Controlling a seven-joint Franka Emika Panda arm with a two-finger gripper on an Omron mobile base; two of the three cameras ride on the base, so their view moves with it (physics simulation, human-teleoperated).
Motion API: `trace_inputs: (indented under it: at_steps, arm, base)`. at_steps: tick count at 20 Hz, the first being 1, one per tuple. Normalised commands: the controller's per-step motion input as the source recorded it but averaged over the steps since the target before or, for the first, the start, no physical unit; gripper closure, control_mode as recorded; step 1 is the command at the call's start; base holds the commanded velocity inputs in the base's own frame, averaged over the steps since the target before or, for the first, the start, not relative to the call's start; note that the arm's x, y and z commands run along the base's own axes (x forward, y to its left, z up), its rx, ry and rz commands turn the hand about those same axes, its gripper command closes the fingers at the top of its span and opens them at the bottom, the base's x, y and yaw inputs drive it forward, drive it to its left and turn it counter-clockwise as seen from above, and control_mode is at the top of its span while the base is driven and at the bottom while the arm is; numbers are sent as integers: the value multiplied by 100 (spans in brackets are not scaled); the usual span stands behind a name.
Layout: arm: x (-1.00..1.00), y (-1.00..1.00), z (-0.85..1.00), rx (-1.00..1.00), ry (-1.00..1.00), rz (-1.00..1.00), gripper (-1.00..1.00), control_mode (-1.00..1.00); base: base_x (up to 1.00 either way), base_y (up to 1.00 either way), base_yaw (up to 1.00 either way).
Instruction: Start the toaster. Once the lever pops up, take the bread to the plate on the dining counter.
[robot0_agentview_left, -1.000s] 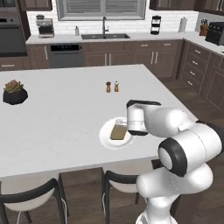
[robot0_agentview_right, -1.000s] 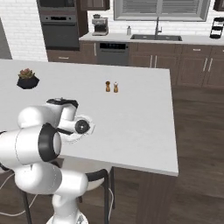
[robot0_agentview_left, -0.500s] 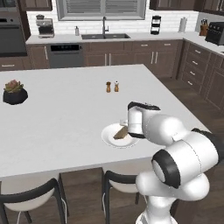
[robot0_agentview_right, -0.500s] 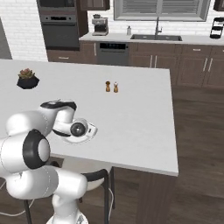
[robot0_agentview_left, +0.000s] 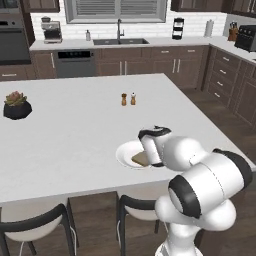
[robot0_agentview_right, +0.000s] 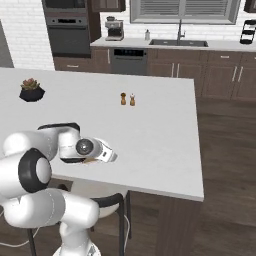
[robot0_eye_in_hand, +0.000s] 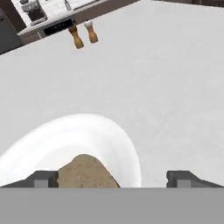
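Now | bread on plate | end effector spread wide

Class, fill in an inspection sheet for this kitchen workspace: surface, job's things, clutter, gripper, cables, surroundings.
Surface: white dining counter, flat.
Job's things: bread lying on the plate, near the counter's front edge.
Clutter: two shakers mid-counter; potted plant at the left.
Gripper: gripper open, low over the plate, fingertips either side of the bread, holding nothing.
Cables: thin white one on the floor by the robot's base.
Surroundings: sink, coffee machine, wall oven, stools below the counter.
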Motion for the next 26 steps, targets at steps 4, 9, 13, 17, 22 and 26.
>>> trace_inputs:
  at_steps: [4, 9, 13, 17, 22, 26]
  arm:
    - [0, -32, 81, -7, 27, -10, -100, -100]
    - [-8, -18, 100, -1, 3, -6, -100, -100]
    - [-13, -13, 100, 0, 0, -6, -100, -100]
    - [-29, -19, 100, 2, 0, -13, -100, -100]
    - [-85, -31, 100, 16, 7, -17, -100, -100]
    - [-100, -30, 100, 20, 17, -19, -100, -100]
  base:
    - [0, 0, 0]
    - [0, 0, 0]
    - [0, 0, 0]
    - [0, 0, 0]
    - [0, 0, 0]
    - [0, 0, 0]
